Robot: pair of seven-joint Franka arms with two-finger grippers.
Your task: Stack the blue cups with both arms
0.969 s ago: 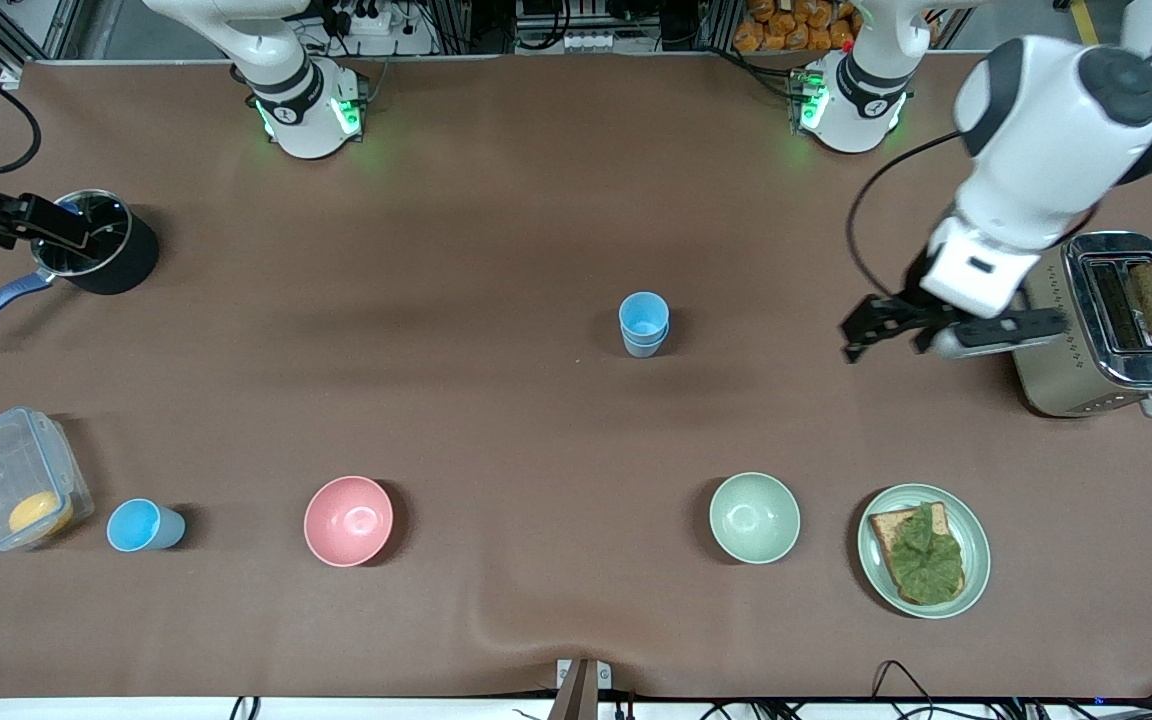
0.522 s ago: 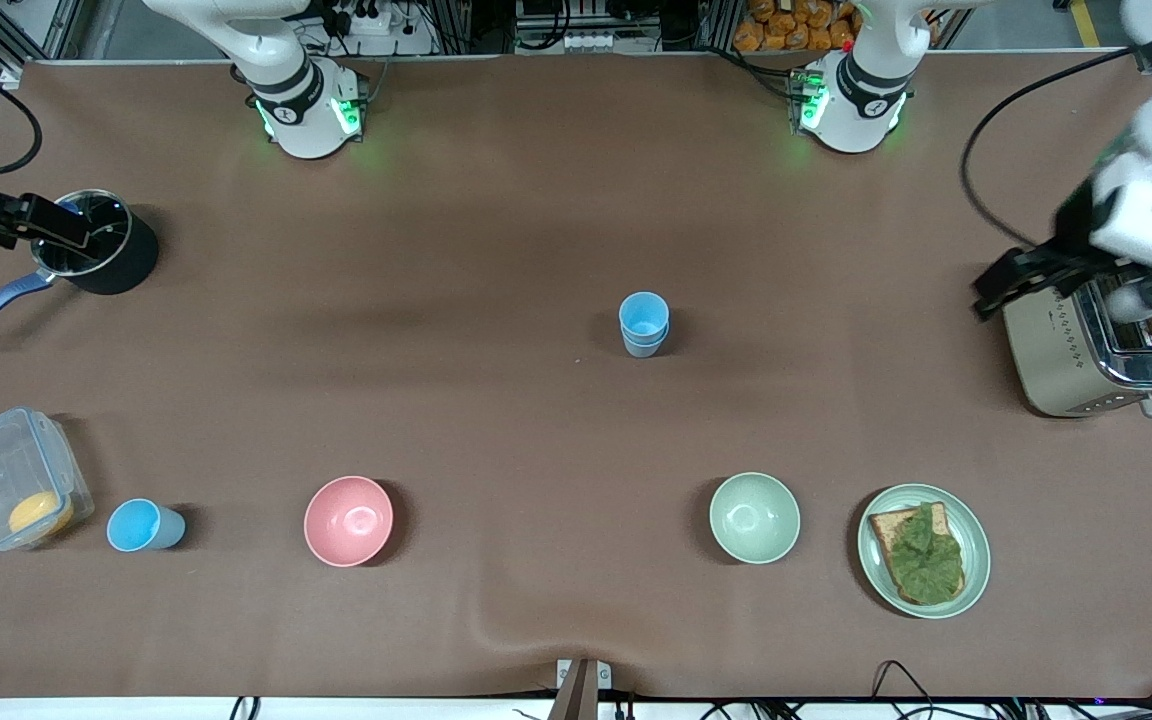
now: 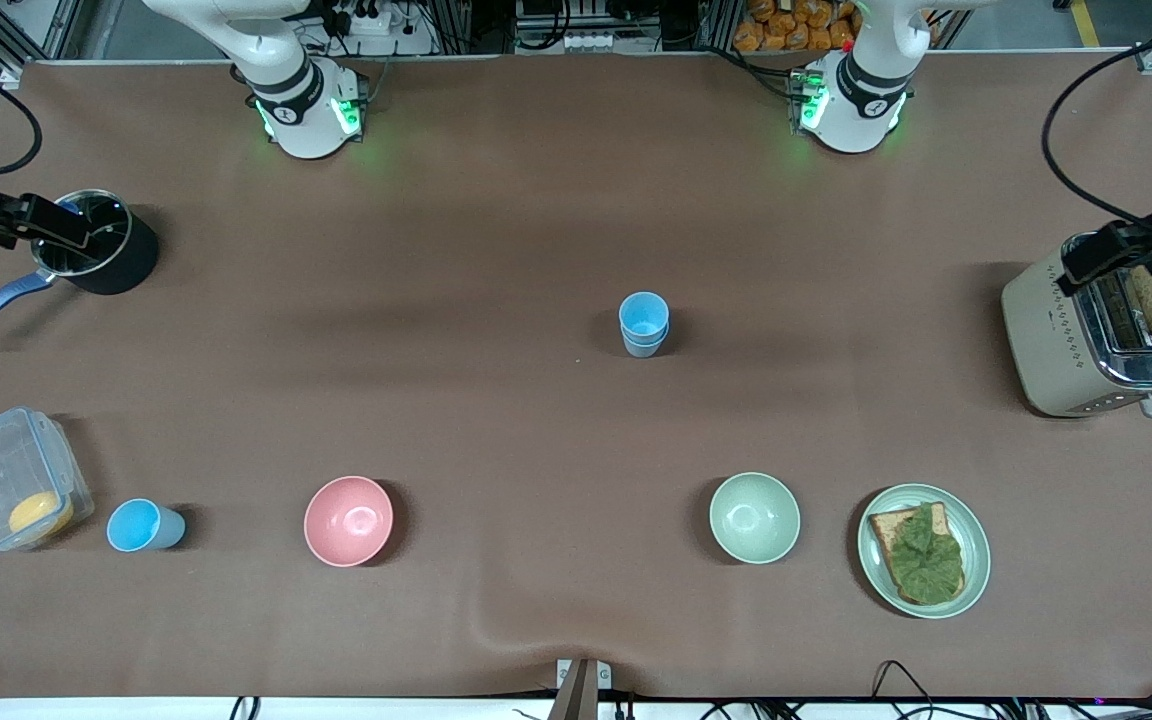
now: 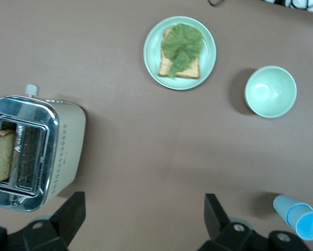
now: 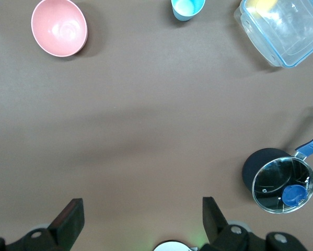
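Note:
Two blue cups [image 3: 644, 323] stand nested, one inside the other, at the middle of the table, and show again as the stacked cups [image 4: 300, 217] in the left wrist view. A single blue cup [image 3: 144, 526] stands near the front camera's edge toward the right arm's end, beside a clear container; it is the cup [image 5: 187, 8] in the right wrist view. My left gripper [image 3: 1111, 252] hangs open over the toaster, and between the left gripper's [image 4: 143, 214] fingers there is only bare table. The right gripper [image 3: 31, 222] waits open over the black pot; the right gripper [image 5: 140, 217] holds nothing.
A toaster [image 3: 1096, 335] with a bread slice stands at the left arm's end. Along the edge nearest the front camera sit a plate [image 3: 971, 520] with toast and lettuce, a pale green bowl [image 3: 754, 517], a pink bowl [image 3: 348, 520] and a clear container [image 3: 11, 475]. A black pot [image 3: 106, 255] sits under the right gripper.
My left arm has swung from just beside the toaster to over the toaster, mostly leaving the front view. The right arm and all cups have stayed still.

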